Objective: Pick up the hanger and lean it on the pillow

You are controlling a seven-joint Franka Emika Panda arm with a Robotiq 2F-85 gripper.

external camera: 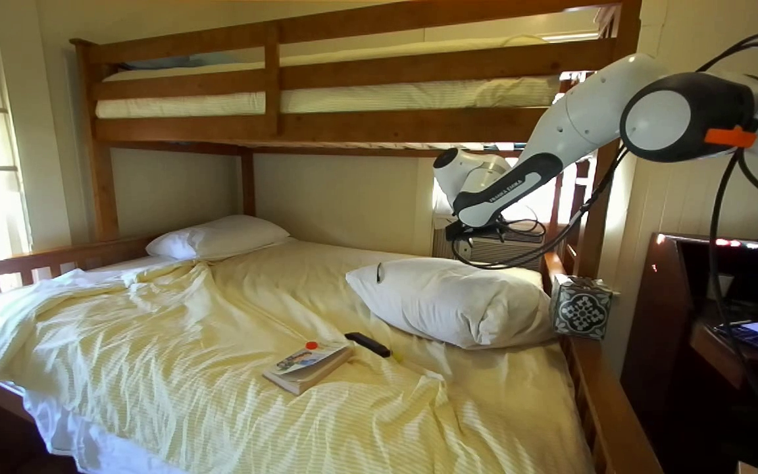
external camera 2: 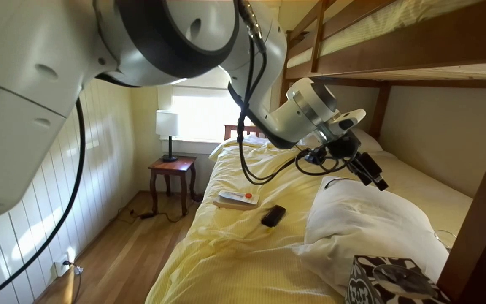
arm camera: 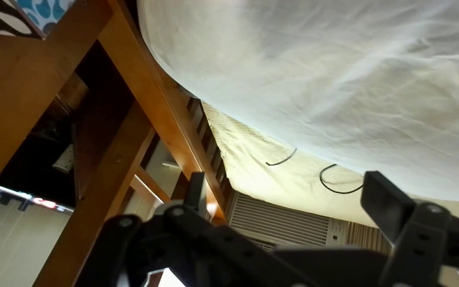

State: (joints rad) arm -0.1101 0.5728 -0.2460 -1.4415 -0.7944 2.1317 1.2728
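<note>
gripper (arm camera: pixel 285 187) gapes wide above the puffy white pillow (external camera 2: pixel 373 221); in the wrist view, dark wire (arm camera: pixel 341 193) curves at the pillow's six o'clock.

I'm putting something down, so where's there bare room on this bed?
Bare bedding lies between the large pillow, black bar and side rail; more separates the large pillow and smaller pillow. Crowded: the book beside the black bar, and the large pillow, with patterned box and end effector close by.
</note>
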